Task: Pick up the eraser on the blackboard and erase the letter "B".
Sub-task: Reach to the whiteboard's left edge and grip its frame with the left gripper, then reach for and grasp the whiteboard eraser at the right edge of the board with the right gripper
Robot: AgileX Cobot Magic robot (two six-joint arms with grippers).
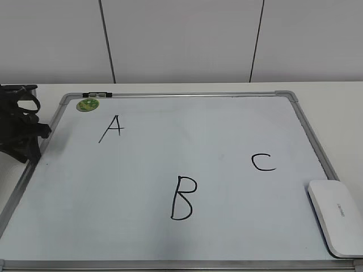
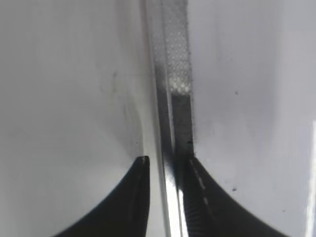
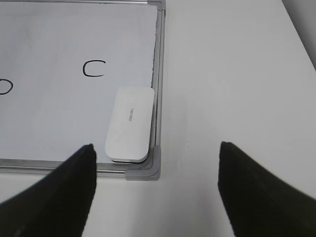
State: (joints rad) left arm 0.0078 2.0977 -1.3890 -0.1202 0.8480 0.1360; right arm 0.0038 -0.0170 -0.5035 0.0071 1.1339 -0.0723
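Observation:
The white eraser [image 1: 337,218] lies at the near right corner of the blackboard [image 1: 170,153], against its frame. The black letter "B" [image 1: 182,198] is at the board's near middle. In the right wrist view the eraser [image 3: 130,123] lies on the board [image 3: 49,108] just ahead of my right gripper [image 3: 157,146]. That gripper is wide open, empty and above the board's corner. My left gripper [image 1: 41,133] rests at the board's left edge. In the left wrist view its jaws [image 2: 166,163] are nearly together over the frame and hold nothing.
A black "A" [image 1: 112,128] is at the far left and a "C" [image 1: 264,162] at the right; the "C" [image 3: 94,69] is beyond the eraser. A round green magnet [image 1: 88,105] and a marker [image 1: 97,94] sit at the far left corner. White table [image 3: 232,74] lies right of the board.

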